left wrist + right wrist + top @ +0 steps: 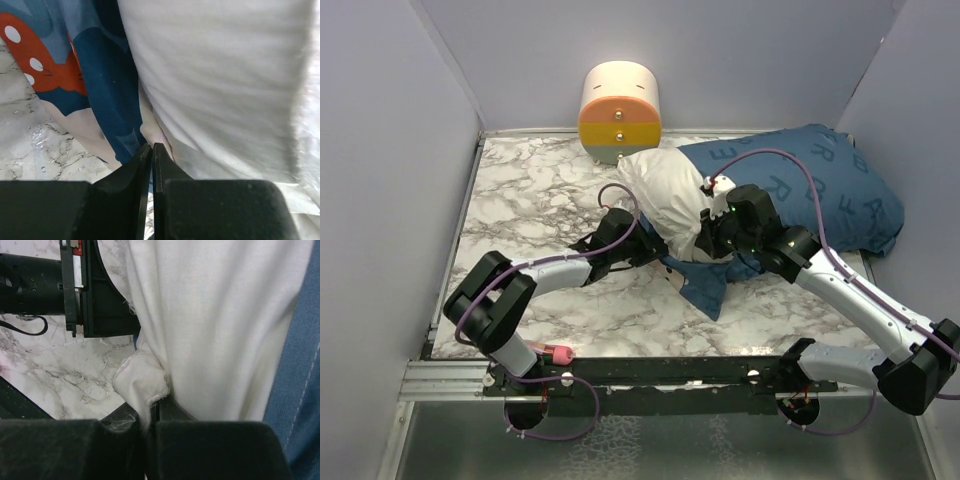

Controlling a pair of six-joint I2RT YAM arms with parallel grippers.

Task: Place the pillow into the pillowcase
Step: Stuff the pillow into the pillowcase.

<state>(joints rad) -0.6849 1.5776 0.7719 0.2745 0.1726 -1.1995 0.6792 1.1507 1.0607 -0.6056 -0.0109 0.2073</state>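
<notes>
top external view: the pillow (665, 190) is partly inside the blue pillowcase (815, 180), white end sticking out. both arms reach in low to that end. the right pincer (152, 407) is closed tight on a pillow corner. the left pincer (152, 147) is nearly closed, tips touching pillowcase and pillow; hard to see if it holds cloth.

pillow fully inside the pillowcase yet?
Partly in. One white end of the pillow sticks out of the pillowcase; the rest is covered.
</notes>
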